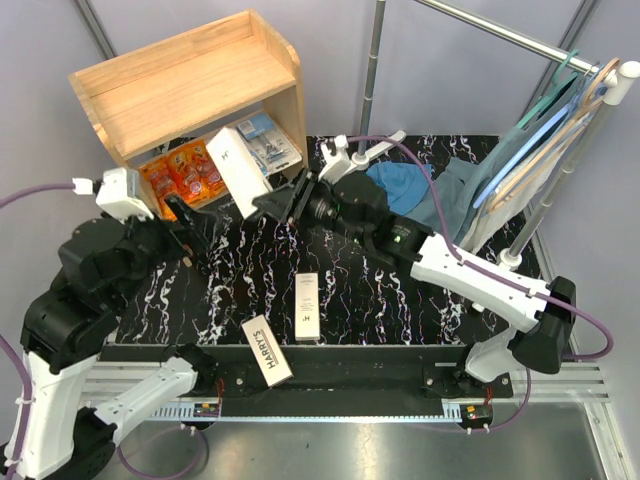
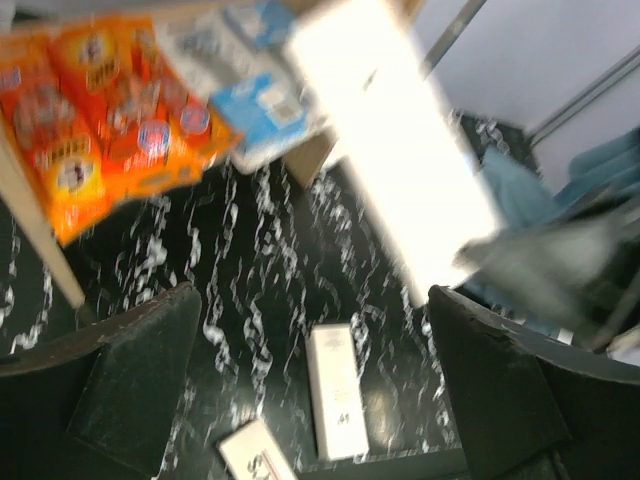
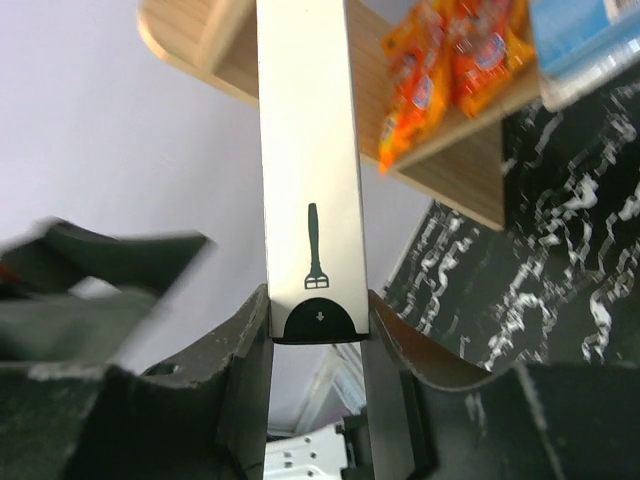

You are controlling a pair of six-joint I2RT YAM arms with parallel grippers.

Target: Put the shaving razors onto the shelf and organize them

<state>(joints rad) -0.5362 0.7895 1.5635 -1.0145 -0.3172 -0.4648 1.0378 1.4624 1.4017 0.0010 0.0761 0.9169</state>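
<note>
risk on the left: left hand [image 1: 183, 213], spread wide and empty just beside orange packs [image 1: 186, 170], apt to be struck by white box [image 1: 238, 168] or to nudge those packs. pinched only at its dark end, so apt to pivot against shelf [image 1: 190, 80] edge. clamped in right hand [image 1: 278, 200], jutting ahead of fingers toward lower level.

Left arm [image 1: 90, 265]: elbow folded high over its near-left base, forearm angled forward and right, white camera block [image 1: 122, 192] on the wrist. Jaws stand fully apart, nothing between them. Both black fingers [image 2: 130, 385] appear blurred in the wrist view.

Right arm [image 1: 480, 275]: stretched high from its near-right base, diagonally forward-left. Jaws part-closed on the dark-marked end of a long white cardboard box [image 3: 310, 150], one finger [image 3: 245, 380] against each side. Box projects straight out past the fingertips.
</note>
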